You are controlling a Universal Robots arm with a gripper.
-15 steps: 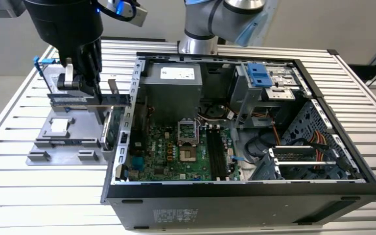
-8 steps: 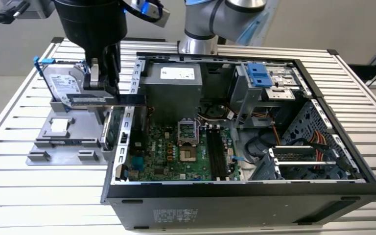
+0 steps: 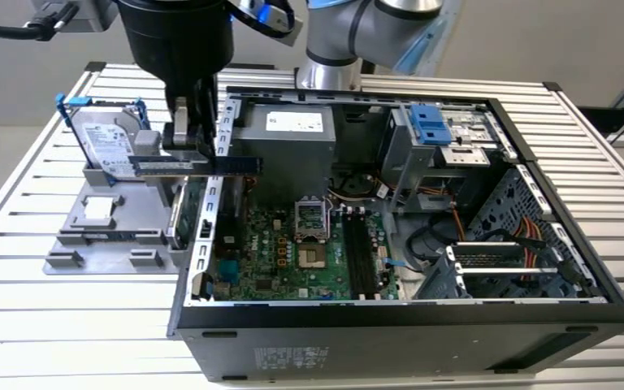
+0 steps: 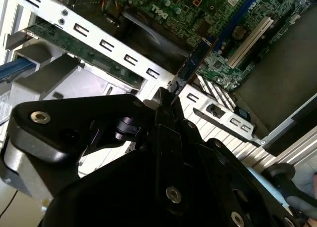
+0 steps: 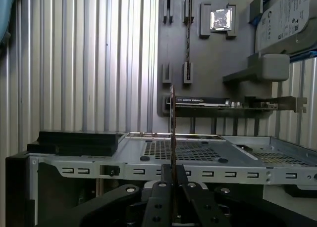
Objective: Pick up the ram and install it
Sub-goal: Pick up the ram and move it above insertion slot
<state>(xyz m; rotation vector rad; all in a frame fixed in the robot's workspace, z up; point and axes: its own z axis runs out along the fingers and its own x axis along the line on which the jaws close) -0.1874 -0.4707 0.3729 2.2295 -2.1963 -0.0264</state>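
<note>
My gripper (image 3: 188,148) is shut on the ram (image 3: 225,166), a slim dark blue-green stick with a pale label. I hold it level and on edge above the open computer case's rear wall (image 3: 221,122), between the grey fixture and the motherboard (image 3: 290,252). In both wrist views the ram shows edge-on, as a thin strip (image 5: 172,123) rising from between my fingers (image 5: 159,187) and as a blue strip (image 4: 190,66) pointing toward the motherboard (image 4: 223,19). The black memory slots (image 3: 356,253) lie inside the case, further toward the exterior view's right.
A grey fixture plate (image 3: 106,236) beside the case holds a silver hard drive (image 3: 111,138) with blue rails, a green expansion card (image 5: 223,103) and a small square chip (image 5: 220,18). Inside the case are a power supply (image 3: 290,130), drive cage (image 3: 442,138) and cables (image 3: 507,236).
</note>
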